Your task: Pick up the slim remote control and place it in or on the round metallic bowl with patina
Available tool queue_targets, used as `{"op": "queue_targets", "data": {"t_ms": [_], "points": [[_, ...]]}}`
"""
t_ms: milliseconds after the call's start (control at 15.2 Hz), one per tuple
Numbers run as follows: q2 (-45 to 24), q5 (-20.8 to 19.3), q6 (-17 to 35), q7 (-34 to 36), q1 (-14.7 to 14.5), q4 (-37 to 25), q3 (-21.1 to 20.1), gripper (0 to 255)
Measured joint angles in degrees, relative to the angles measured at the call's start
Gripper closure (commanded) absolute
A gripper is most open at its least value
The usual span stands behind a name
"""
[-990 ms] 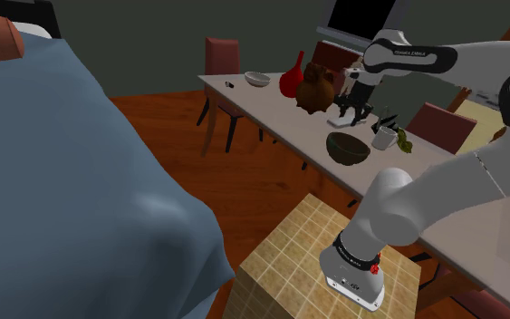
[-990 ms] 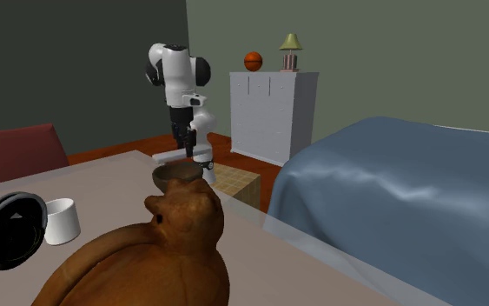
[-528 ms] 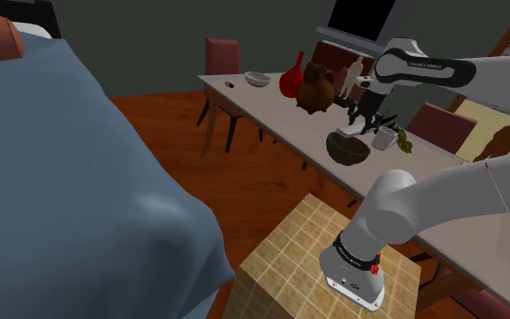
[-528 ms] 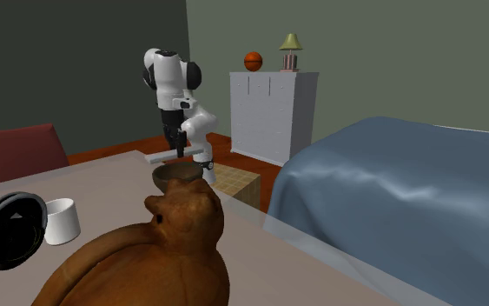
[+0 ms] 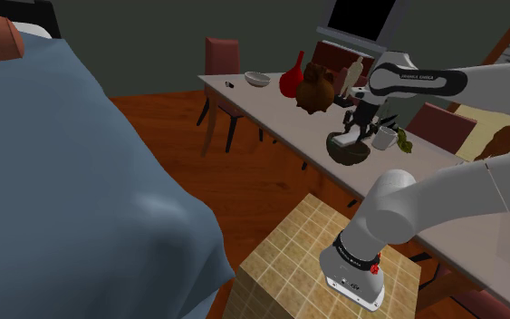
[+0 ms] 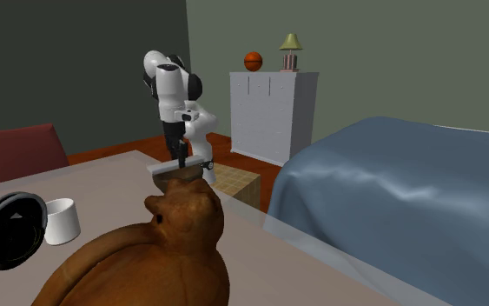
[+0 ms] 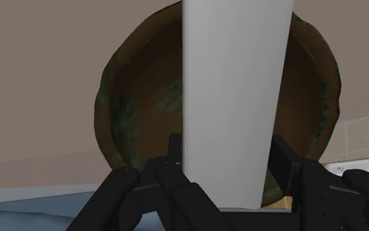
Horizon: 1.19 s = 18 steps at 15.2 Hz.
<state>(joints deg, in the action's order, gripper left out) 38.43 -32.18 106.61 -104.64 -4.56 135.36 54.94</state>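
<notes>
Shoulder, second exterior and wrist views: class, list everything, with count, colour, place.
remote: 1, white, above bowl
bowl: 1, green-brown, near table edge
mug: 1, white, beside bowl
jug: 1, brown, on table
vase: 1, red, beside jug
small bowl: 1, white, table's far end
table: 1, beige, beside bed
bed: 1, blue, shoulder view's left
dresser: 1, white, by wall
ball: 1, orange, on dresser
lamp: 1, green-shaded, on dresser
arm: 1, white, over table
gripper: 1, black, shut on remote

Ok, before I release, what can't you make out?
Wrist view: the remote in the hand, far end cut off by the edge, hides the middle of the bowl.
Second exterior view: the brown jug hides the bowl below its rim.
Shoulder view: remote-to-bowl gap too small to tell.
</notes>
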Motion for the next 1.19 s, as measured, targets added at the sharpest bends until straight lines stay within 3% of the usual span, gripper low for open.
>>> {"op": "queue_targets", "data": {"t_ms": [528,594,990,1188], "points": [[-0.6,-0.8,2.6,0.1,-0.2,1.6,1.5,255],[-0.6,-0.8,2.6,0.1,-0.2,1.6,1.5,0],[-0.6,-0.8,2.6,0.1,-0.3,1.7,1.6,0],[0.3,0.3,-1.4,-0.4,0.2,-1.2,-0.6,0]]}}
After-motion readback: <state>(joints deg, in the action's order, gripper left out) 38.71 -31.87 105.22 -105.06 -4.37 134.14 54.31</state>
